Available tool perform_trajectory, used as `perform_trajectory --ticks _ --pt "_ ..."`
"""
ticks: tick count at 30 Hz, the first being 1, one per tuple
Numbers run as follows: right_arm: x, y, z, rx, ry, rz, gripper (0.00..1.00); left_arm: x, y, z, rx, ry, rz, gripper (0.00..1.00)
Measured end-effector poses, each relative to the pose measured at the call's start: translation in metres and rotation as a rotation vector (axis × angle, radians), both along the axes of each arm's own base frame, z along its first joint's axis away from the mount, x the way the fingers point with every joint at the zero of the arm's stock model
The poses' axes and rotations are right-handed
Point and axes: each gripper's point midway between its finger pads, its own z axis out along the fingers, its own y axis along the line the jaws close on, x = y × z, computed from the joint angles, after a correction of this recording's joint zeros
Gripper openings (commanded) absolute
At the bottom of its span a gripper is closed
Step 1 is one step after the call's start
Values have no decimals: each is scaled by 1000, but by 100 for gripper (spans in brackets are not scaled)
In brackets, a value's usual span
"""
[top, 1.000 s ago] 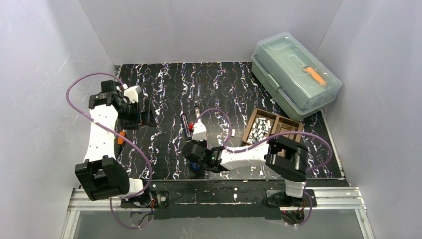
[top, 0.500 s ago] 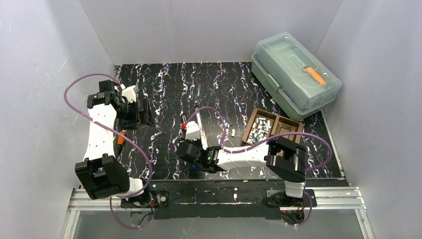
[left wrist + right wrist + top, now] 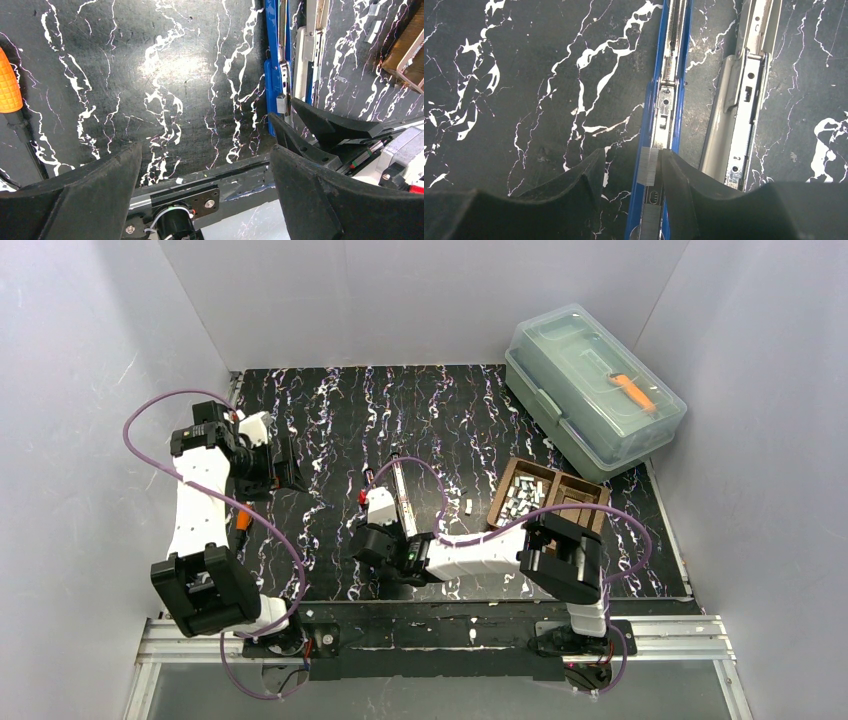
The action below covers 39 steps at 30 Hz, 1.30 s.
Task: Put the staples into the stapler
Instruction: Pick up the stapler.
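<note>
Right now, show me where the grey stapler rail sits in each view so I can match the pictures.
Top external: grey stapler rail lies near the centre, just right of the right gripper.
Left wrist: upper right, running up from beside the right gripper.
Right wrist: right of centre, beside the blue rail.
Shared landmark: the right gripper, left of the rail's near end in all three.
</note>
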Motion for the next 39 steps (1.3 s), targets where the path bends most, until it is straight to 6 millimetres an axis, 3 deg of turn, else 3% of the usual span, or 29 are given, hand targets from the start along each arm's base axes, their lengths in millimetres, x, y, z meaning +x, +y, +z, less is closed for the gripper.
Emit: perform_trajectory --ticks 20,32,39 --pt "3 4 -7 -18 12 0 51 3 3 0 -7 2 9 99" --pt "7 4 -8 -25 11 -13 39 3 4 0 -7 1 13 99" --pt "8 1 -8 -36 8 -26 25 3 4 0 -9 0 12 99"
